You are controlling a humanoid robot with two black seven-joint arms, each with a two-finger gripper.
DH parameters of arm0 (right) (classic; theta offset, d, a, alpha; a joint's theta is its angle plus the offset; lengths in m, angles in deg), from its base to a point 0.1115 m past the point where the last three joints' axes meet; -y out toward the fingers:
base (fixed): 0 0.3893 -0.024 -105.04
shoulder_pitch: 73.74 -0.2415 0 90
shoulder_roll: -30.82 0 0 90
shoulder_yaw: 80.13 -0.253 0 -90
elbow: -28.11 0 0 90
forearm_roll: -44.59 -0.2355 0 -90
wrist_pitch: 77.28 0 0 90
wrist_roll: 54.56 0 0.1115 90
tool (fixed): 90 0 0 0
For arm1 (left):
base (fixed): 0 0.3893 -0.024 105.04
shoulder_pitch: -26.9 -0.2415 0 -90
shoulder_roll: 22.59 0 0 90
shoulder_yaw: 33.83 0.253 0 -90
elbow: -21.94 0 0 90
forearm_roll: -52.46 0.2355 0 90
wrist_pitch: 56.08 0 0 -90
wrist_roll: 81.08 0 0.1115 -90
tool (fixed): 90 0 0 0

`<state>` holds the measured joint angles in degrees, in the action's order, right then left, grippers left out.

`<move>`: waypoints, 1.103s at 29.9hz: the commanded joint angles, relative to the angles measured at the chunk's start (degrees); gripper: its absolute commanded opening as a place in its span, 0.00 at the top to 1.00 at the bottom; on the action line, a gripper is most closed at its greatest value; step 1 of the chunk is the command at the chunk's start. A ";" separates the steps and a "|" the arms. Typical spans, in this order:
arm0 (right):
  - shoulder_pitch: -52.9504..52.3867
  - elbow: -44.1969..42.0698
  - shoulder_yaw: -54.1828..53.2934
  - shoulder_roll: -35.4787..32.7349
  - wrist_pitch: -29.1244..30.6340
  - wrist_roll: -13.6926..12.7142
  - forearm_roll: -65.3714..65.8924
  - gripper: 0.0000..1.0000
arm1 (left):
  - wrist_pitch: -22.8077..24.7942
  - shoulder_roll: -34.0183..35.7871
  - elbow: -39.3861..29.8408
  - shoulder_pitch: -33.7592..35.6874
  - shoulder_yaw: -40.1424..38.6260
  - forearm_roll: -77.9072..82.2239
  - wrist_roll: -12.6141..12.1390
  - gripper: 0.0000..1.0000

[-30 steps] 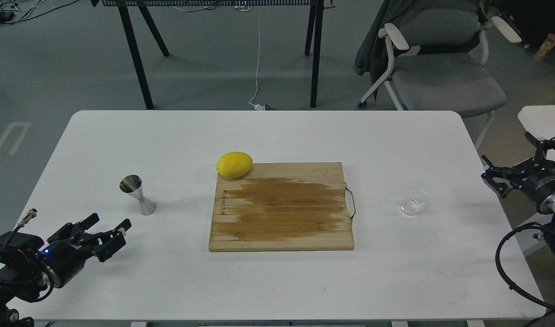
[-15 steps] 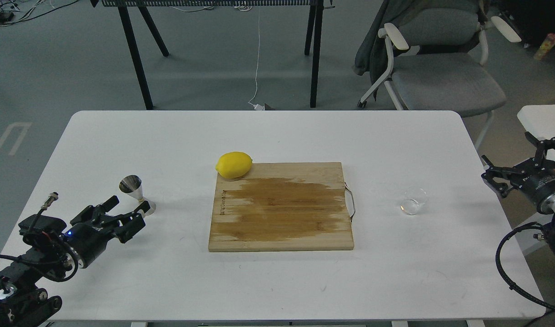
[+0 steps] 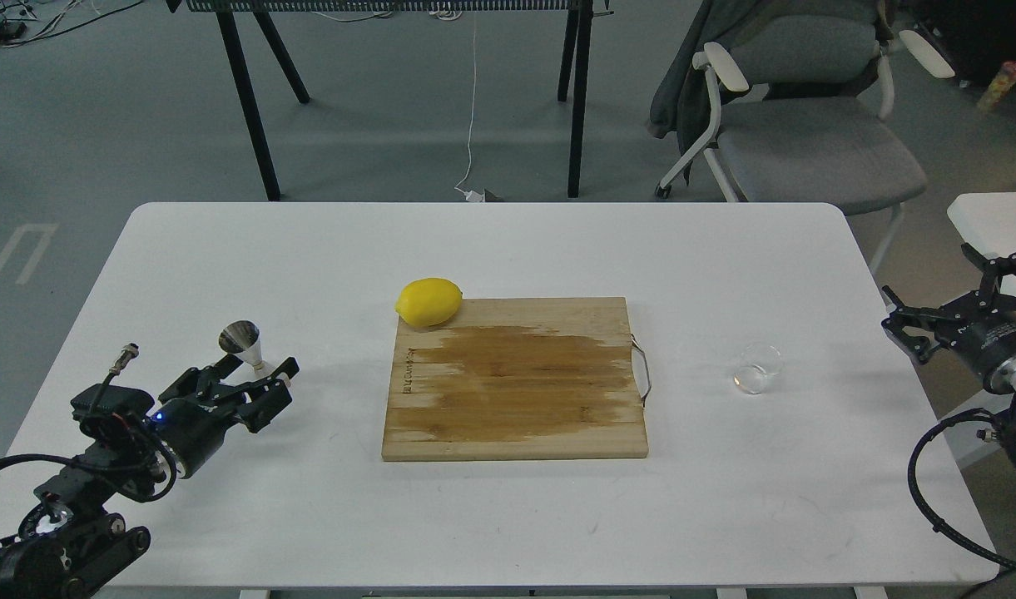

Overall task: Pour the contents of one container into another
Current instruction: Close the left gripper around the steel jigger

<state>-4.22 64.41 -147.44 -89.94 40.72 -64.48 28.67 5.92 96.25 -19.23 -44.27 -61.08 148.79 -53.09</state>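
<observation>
1. The left tool [image 3: 254,384] has moved forward to the steel jigger [image 3: 243,344], its fingers spread around the lower cone.
2. The jigger stands upright on the white counter [image 3: 508,241], left of the cutting board [image 3: 514,378].
3. The glass cup [image 3: 757,368] sits right of the board.
4. The right tool [image 3: 957,291] hangs beyond the counter's edge, fingers spread.
</observation>
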 commanded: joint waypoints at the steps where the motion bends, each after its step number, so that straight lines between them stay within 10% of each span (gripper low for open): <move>1: 0.00 0.01 -0.02 0.00 0.00 0.00 0.01 0.00 | 0.00 -1.50 1.53 1.12 0.00 0.00 0.00 0.03; 14: 0.18 -0.08 -0.02 -0.08 0.00 0.09 -0.08 0.00 | 0.00 -5.37 10.14 4.46 2.46 0.00 0.00 0.22; 26: 0.18 -0.08 -0.02 -0.08 0.00 0.17 0.01 0.00 | 0.00 -6.87 14.80 6.74 2.55 0.09 0.00 0.92; 33: 0.26 -0.08 0.07 -0.08 0.00 0.17 0.01 0.00 | 0.00 -6.69 14.01 8.76 2.37 0.09 0.00 0.95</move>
<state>-4.03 64.33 -147.44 -90.03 40.72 -64.31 28.63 5.92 89.45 -4.68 -37.08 -58.58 148.90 -53.08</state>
